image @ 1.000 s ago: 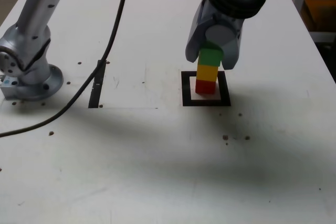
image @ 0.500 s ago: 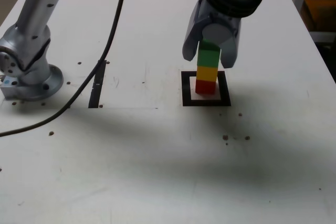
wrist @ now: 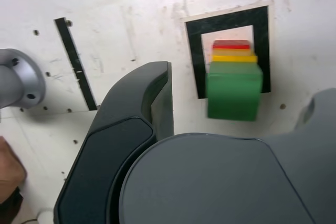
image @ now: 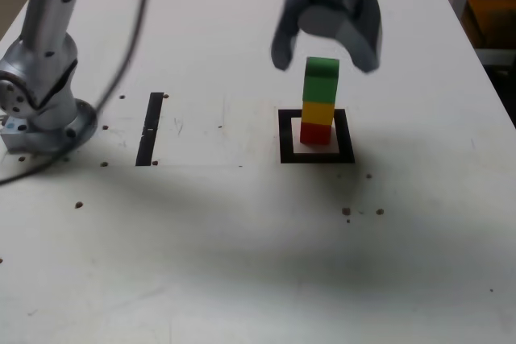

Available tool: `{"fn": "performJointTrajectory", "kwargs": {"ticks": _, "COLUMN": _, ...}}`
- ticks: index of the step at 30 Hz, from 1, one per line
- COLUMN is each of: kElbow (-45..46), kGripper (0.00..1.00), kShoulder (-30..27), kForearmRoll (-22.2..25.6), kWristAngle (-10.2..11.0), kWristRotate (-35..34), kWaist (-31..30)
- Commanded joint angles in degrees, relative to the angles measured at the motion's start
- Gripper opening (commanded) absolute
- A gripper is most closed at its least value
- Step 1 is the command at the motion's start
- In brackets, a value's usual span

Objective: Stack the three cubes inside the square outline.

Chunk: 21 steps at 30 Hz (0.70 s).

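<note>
The three cubes stand as one tower: red cube [image: 315,133] at the bottom, yellow cube [image: 318,112] in the middle, green cube [image: 322,78] on top. The tower sits inside the square outline [image: 316,156] of black tape. My gripper [image: 322,48] hangs open just above the green cube, one finger out to each side, touching nothing. The wrist view looks down on the green cube [wrist: 233,90], with slivers of the yellow cube [wrist: 234,59] and red cube [wrist: 231,44] past it, inside the outline [wrist: 194,56]. There the gripper [wrist: 239,92] straddles the tower with a wide gap.
The arm's grey base [image: 40,94] is bolted at the exterior view's left, with a cable beside it. A straight black tape strip [image: 151,126] lies between the base and the outline. A person's hand [wrist: 8,174] shows at the wrist view's edge. The table's edge runs along the exterior view's right.
The jaws have spread and let go of the green cube, which stays on the yellow one. The gripper has risen clear of the tower. The cable has swung toward the exterior view's left.
</note>
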Motion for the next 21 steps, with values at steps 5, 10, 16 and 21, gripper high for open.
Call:
{"fn": "performJointTrajectory", "kwargs": {"ticks": 5, "kElbow": 5.9, "kGripper": 1.0, "kShoulder": -10.2, "kForearmRoll": 1.2, "kWristAngle": -0.4, "kWristRotate": 0.8, "kWaist": -0.2}}
{"fn": "performJointTrajectory", "kwargs": {"ticks": 10, "kElbow": 16.2, "kGripper": 1.0, "kShoulder": -19.9, "kForearmRoll": 1.1, "kWristAngle": -1.3, "kWristRotate": 1.2, "kWaist": 0.2}}
{"fn": "performJointTrajectory", "kwargs": {"ticks": 16, "kElbow": 29.2, "kGripper": 1.0, "kShoulder": -23.0, "kForearmRoll": 0.3, "kWristAngle": -1.7, "kWristRotate": 0.9, "kWaist": 3.4}}
{"fn": "performJointTrajectory", "kwargs": {"ticks": 21, "kElbow": 39.9, "kGripper": 1.0, "kShoulder": -22.0, "kForearmRoll": -5.3, "kWristAngle": -3.1, "kWristRotate": 0.9, "kWaist": 3.9}}
